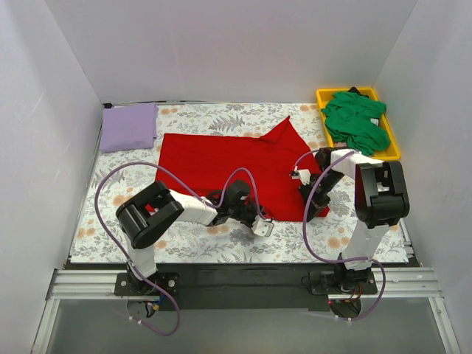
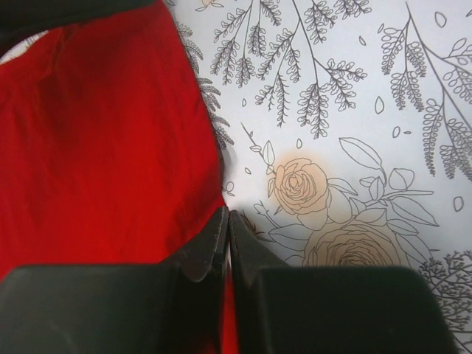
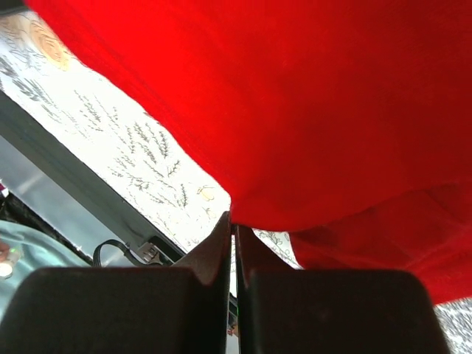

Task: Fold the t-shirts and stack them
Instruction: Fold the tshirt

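Floral table cloth (image 1: 192, 247) shows bare along the near edge. The red t-shirt (image 1: 221, 166) lies spread mid-table, its near hem pinched in the left gripper (image 2: 227, 221) and its right corner in the right gripper (image 3: 233, 221).

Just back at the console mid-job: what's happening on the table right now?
Both arms are on the red shirt, which lies spread on the floral cloth. The left gripper is shut on its near edge, and the right gripper is shut on it near the right corner. The lavender shirt sits folded at the far left. The green shirt lies crumpled in the tray at the far right.
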`<action>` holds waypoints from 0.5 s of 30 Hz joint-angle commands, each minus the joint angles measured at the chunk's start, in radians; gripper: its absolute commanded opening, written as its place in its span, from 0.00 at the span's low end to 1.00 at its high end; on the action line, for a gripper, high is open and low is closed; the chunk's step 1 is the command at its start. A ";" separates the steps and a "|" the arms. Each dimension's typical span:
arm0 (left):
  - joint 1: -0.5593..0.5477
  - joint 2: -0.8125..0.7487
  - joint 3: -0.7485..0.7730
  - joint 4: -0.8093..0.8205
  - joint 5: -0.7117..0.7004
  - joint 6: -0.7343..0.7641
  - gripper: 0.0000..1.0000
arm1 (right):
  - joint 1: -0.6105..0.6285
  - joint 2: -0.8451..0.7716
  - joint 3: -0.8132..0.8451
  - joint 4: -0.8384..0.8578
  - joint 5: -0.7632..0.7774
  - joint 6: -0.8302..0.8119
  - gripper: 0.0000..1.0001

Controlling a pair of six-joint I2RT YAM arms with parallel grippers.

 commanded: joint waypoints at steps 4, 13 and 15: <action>-0.002 -0.098 0.054 -0.115 0.032 -0.112 0.00 | 0.005 -0.102 0.097 -0.026 -0.067 -0.009 0.01; 0.063 -0.107 0.132 -0.095 0.066 -0.253 0.00 | 0.004 -0.049 0.243 -0.029 -0.089 0.000 0.01; 0.101 -0.097 0.165 -0.095 0.080 -0.279 0.00 | 0.004 -0.026 0.275 -0.027 -0.092 0.002 0.01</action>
